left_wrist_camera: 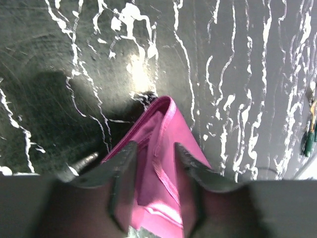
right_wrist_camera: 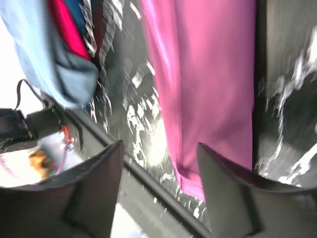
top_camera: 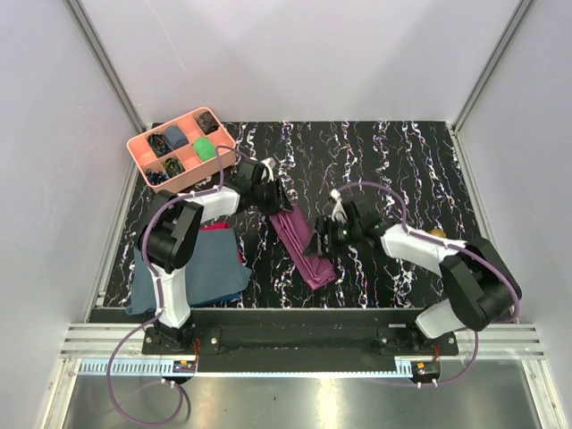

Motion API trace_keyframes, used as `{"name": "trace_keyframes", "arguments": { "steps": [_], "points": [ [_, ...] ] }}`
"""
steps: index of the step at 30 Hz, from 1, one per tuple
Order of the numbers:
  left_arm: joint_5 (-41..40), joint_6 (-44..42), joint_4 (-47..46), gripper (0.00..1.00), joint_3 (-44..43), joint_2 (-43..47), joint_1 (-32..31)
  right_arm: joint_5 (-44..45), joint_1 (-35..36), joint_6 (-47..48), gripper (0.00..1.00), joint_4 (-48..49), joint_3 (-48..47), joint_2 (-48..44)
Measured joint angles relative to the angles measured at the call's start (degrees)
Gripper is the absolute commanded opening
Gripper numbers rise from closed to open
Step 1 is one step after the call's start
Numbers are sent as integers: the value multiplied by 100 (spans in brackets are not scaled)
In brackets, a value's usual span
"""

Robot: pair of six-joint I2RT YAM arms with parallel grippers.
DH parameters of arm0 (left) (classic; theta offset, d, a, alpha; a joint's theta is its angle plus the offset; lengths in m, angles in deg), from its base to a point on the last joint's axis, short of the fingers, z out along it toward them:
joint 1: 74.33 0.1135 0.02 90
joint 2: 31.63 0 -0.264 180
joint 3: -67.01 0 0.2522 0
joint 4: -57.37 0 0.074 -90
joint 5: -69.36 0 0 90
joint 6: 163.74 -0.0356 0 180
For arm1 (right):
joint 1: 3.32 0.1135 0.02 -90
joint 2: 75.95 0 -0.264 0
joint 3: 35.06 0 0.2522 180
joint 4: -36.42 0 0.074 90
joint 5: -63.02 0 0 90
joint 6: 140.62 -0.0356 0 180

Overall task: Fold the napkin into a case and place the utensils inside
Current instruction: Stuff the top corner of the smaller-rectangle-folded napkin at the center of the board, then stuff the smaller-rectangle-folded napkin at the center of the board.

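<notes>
Slate-blue cloth [top_camera: 192, 273] lies at the bench's [top_camera: 393, 161] near left, and beside it, mid-bench, the plum-purple case [top_camera: 304, 246] lies flat as a narrow slanted oblong. The right tool [right_wrist_camera: 158, 163] hovers at its near end, fingers wide apart and holding nothing. The left tool [left_wrist_camera: 154, 158] straddles its far end, partly open and not pinching the cloth; the utensils [left_wrist_camera: 308, 141] lie to the right, and a pink tray [top_camera: 143, 152] stands at the far left.

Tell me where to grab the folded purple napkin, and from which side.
Take the napkin by its far narrow end, from above, jaws across its width: it lies flat as a long strip, narrow enough to span. The left gripper straddles that end.
</notes>
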Motion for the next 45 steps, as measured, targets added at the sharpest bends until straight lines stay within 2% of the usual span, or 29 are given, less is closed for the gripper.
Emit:
{"name": "trace_keyframes", "arguments": {
  "steps": [6,7,8,11,14,20,21,29,33,39,45],
  "points": [
    [138,44,192,64,-31,122,17,584,-4,1001,74,-483,-1609,365],
    [142,55,234,65,-31,157,28,629,-20,1113,70,-496,-1882,544],
    [138,61,275,66,-28,203,48,616,-39,1180,59,-494,-2072,713],
    [66,90,358,68,74,485,153,566,-109,1281,52,-501,-2496,1244],
    [-140,179,402,64,391,1071,326,501,-179,1309,49,-509,-2804,1794],
    [-374,581,55,38,1266,2297,636,365,-208,1340,50,-654,-3292,2557],
    [-334,662,-92,38,1386,2334,636,352,-208,1344,50,-678,-3394,2653],
    [-87,1132,-741,36,1790,1803,603,341,-208,1320,52,-868,-4175,3161],
    [-85,1246,-979,30,1790,1626,603,326,-208,1316,52,-887,-4240,3270],
    [-70,1335,-1143,29,1788,1274,603,232,-205,1390,64,-887,-4240,3335],
    [-70,1357,-1150,26,1788,1150,581,221,-177,1585,59,-885,-4236,3335]
  ]
}}
